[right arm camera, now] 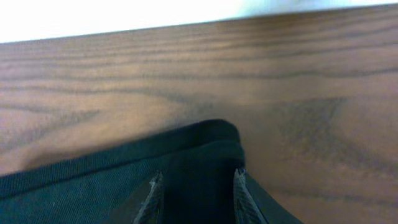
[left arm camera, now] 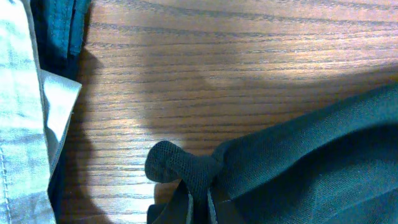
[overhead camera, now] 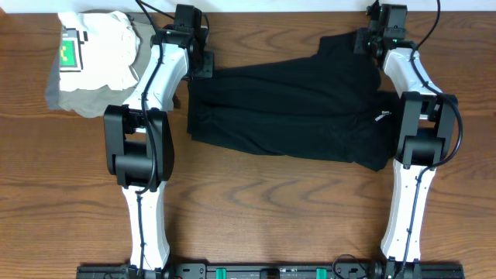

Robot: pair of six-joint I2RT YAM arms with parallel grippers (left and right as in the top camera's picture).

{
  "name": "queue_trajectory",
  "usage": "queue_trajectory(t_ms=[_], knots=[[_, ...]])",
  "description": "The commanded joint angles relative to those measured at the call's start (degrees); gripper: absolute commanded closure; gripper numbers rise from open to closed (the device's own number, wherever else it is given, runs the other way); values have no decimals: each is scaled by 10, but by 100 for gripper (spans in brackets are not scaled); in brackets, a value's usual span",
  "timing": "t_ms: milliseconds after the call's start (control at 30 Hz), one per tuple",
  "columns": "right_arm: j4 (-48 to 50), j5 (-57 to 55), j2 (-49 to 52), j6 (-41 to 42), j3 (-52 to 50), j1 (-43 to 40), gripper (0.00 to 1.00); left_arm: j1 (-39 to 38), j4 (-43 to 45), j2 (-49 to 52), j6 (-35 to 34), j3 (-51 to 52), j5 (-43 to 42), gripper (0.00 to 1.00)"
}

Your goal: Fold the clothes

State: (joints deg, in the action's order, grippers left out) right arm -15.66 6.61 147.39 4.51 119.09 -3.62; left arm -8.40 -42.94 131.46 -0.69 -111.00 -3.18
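Black cloth is the thing to watch: the black T-shirt (overhead camera: 287,108) lies spread on the wooden table (overhead camera: 294,225), stretched between the two pincers, with one far corner at each. The left pincer (left arm camera: 200,202) is closed tight on a little bunch of the shirt, and the bunch pokes out just in front of its tips. The right pincer (right arm camera: 198,194) has its two fingers (right arm camera: 153,198) a bit apart, with a thick fold of the shirt's edge between them and just ahead of them. I cannot tell if it is really pressing the cloth or only sitting around it. That is the first worry. If the right pincer is loose and both arms pull or lift, I think its corner could slip out, and then the shirt would hang from one side and fold crooked. The left pincer holds only a small bunch, so a hard tug might pull that free too, or drag the whole shirt along the table and wrinkle it. Just to the left of the left pincer lies a cream garment (overhead camera: 97,50) on top of a grey garment (overhead camera: 56,93). A wide swing that way might bump the pile or catch it by mistake.
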Motion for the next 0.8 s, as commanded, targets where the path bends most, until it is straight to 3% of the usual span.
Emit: queue_trajectory(t_ms=[0, 467, 533, 667, 767], knots=[[9, -5, 10, 12, 2, -1, 65, 0, 3, -6, -7, 2, 7, 94], [30, -21, 37, 12, 2, -2, 59, 0, 8, -6, -6, 2, 7, 94], [32, -21, 37, 12, 2, -2, 67, 0, 10, -6, -6, 2, 7, 94], [33, -21, 37, 24, 3, -2, 99, 0, 14, -6, -6, 2, 7, 94], [27, -21, 36, 24, 6, -2, 99, 0, 17, -6, -6, 2, 7, 94]])
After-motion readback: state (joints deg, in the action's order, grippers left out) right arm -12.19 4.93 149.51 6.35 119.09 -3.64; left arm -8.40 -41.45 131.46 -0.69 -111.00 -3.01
